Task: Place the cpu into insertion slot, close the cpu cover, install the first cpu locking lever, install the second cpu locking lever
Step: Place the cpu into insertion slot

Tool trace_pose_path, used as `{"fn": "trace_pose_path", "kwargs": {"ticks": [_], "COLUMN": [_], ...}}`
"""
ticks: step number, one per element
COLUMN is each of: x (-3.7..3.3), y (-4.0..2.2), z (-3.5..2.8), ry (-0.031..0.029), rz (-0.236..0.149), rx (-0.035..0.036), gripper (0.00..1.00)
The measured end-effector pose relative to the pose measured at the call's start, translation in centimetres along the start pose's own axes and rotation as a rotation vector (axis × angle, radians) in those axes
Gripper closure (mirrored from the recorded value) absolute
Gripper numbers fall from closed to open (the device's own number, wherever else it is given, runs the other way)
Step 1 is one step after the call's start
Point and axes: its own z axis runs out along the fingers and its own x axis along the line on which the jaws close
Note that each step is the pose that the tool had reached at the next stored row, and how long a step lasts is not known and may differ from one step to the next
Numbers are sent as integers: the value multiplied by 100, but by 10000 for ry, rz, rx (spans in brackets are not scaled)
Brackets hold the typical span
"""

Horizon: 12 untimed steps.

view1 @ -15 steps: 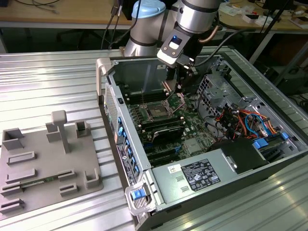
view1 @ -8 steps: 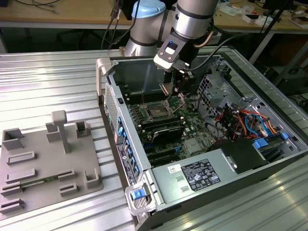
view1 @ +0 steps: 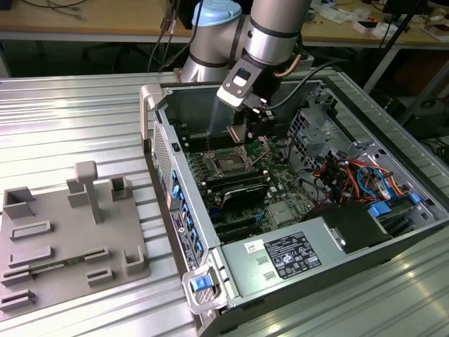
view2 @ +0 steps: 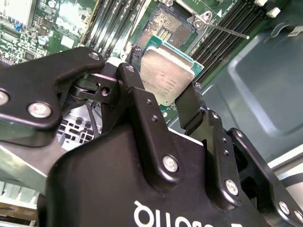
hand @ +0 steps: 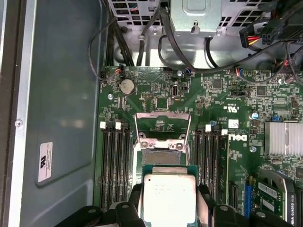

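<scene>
Black metal fingers [view2: 188, 106] of the gripper [view2: 163, 82] pinch the cpu [view2: 165, 73] by two opposite edges. That hold leaves its flat underside free and, I judge, keeps it level for setting down. It is a thin square, with a dull silver-grey lid on a green board rim. It hangs over the board, not yet seated, close to the insertion slot [hand: 161, 157], a dark square pit with a silvery rim. The cpu cover [hand: 163, 115], a thin bright metal frame with a cut-out middle, stands swung open, so the slot lies bare. In the exterior view the gripper is at about one o'clock from the slot. Long black memory slots [hand: 116, 165] flank it.
</scene>
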Motion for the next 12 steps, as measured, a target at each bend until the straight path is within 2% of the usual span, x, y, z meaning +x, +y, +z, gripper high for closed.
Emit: {"fn": "trace_pose_path", "kwargs": {"ticks": [12], "x": [-1], "y": [-2], "z": [44], "ry": [1], "rz": [1], "rx": [0], "gripper": [46]}}
